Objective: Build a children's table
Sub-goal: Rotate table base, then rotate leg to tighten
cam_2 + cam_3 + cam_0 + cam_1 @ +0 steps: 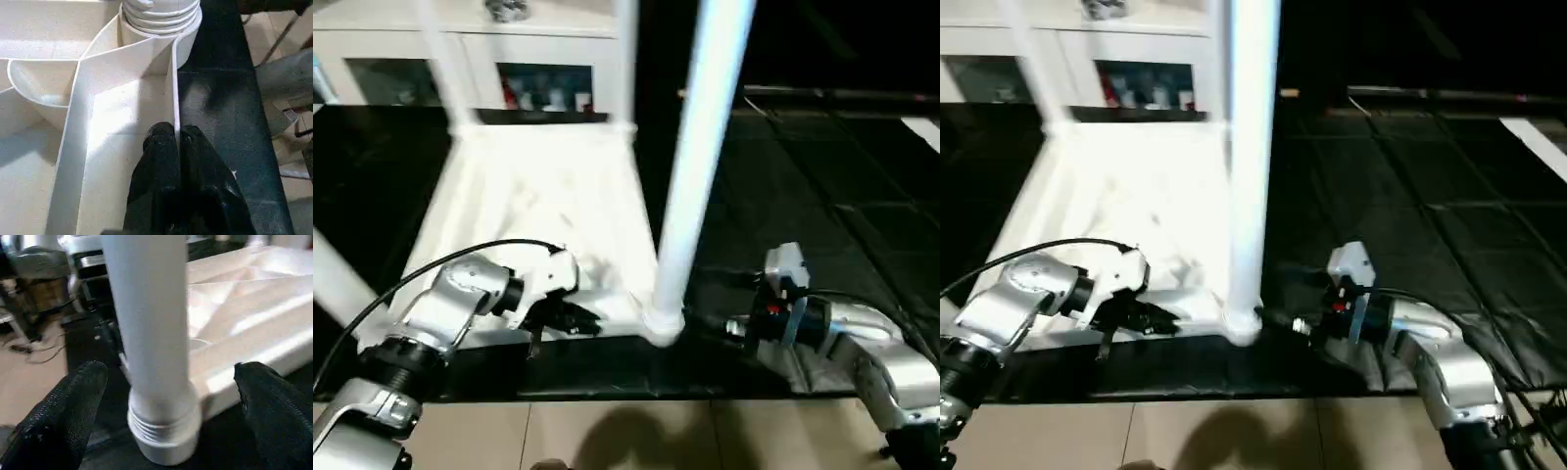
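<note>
Table top (538, 211) lies underside-up on the dark floor mat (822, 196), centre-left of the head frames, ribs showing. Near-corner leg (690, 166) stands in its socket at lower centre, rising out the top edge; threads still show at its base in both wrist views, so prob. not fully screwed home. Two more legs (445, 69) rise from the far corners at upper left and upper centre, and a fourth white leg (333, 279) shows at the left edge; can't tell how well any of these is seated.

Left gripper (177, 147): fingers pressed together, pinching the top's rim wall, steadying it. Right gripper (168, 377): fingers spread wide either side of the leg base, not touching.

Judgement: late stage; left to do = finish tightening, flip upright.

White cabinet (460, 59) w/ glass doors behind, upper left.
</note>
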Controlling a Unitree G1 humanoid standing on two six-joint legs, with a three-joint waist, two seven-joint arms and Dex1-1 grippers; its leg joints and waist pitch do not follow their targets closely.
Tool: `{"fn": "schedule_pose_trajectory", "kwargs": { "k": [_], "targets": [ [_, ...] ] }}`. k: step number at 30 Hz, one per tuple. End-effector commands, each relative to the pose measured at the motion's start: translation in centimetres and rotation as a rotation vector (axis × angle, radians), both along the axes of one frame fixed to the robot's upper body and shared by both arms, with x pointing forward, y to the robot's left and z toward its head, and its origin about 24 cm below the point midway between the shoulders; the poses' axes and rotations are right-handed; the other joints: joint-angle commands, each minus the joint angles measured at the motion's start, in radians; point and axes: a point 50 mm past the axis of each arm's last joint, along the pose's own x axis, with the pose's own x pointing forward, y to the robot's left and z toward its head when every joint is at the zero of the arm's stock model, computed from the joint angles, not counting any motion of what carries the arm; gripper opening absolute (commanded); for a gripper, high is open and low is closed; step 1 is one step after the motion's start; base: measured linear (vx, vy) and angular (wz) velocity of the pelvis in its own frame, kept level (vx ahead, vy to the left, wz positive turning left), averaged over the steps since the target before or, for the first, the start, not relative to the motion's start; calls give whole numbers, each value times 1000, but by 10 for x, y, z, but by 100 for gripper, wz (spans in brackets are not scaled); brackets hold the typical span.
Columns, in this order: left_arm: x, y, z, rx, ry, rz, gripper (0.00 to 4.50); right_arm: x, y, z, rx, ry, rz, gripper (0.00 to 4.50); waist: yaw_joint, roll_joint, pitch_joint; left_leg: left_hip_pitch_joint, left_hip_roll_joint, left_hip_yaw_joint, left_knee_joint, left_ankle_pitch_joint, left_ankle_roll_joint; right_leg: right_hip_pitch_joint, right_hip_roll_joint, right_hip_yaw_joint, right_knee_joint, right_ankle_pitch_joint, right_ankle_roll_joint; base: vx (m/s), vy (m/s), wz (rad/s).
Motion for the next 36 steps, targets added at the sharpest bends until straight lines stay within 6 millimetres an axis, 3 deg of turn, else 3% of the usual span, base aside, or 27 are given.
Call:
{"fn": "schedule_pose_trajectory", "kwargs": {
  "k": [1,2,4,6,8,12,13,14,18,24,25,28,30,36],
  "targets": [
    [1,-16,3,-20,-33,-93,6,3,1,7,-12,-25,28,450,-4,-4,-61,17,25,-1,-70,-208,28,41,-70,47,-77,-265,-167,0,0,0],
    [3,-17,4,-21,-51,-80,6,4,2,8,-14,-31,31,450,-3,-9,-62,16,25,0,-69,-205,26,40,-69,46,-77,-253,-166,0,0,0],
    [6,-16,3,-6,-59,-47,6,5,5,9,-14,-37,35,450,0,-2,-63,16,26,0,-69,-202,25,41,-70,45,-73,-230,-171,0,0,0],
    [6,-15,2,4,-27,-44,6,5,7,8,-13,-33,42,450,2,-2,-64,14,25,-1,-69,-202,24,42,-71,44,-73,-228,-169,0,0,0],
    [6,-15,2,-6,-28,-55,57,6,8,6,-23,-35,36,450,2,-8,-63,12,24,0,-69,-199,25,44,-71,44,-74,-233,-167,0,0,0],
    [8,-13,1,21,-44,-36,78,8,11,6,-26,-40,28,450,1,-1,-66,10,23,-2,-69,-194,18,45,-70,43,-73,-226,-164,0,0,0],
    [8,-13,0,21,-39,-28,78,9,12,6,-25,-42,27,450,-2,-3,-65,10,23,-2,-68,-194,17,45,-69,42,-71,-214,-167,0,0,0],
    [8,-14,0,15,-35,-26,78,8,12,6,-24,-43,25,450,-4,2,-66,10,23,-2,-69,-195,16,45,-69,43,-70,-209,-170,0,0,0],
    [7,-17,-2,-27,-12,18,78,7,12,5,-23,-42,20,450,-13,-5,-66,8,22,-1,-67,-186,24,48,-68,42,-68,-182,-187,0,0,0],
    [8,-17,-5,-23,12,46,78,8,13,3,-29,-38,25,450,-15,-6,-63,9,22,-1,-68,-199,27,47,-69,42,-75,-234,-176,0,0,0],
    [8,-16,-6,-20,17,54,53,8,14,3,-30,-38,24,450,-15,-5,-64,9,23,-2,-68,-198,26,47,-69,42,-75,-234,-175,0,0,0],
    [8,-13,-7,-3,19,48,44,10,15,3,-32,-37,26,450,-16,-7,-63,10,23,-1,-68,-204,26,45,-69,42,-76,-238,-176,0,0,0],
    [7,-12,-7,1,21,41,10,10,15,2,-32,-37,27,450,-15,-10,-62,9,22,-1,-69,-207,25,46,-70,42,-78,-255,-171,0,0,0],
    [5,-11,-6,-13,34,17,10,12,16,2,-36,-36,49,450,-15,-10,-62,9,22,-1,-68,-197,28,45,-70,42,-76,-244,-173,0,0,0]
  ]
}}
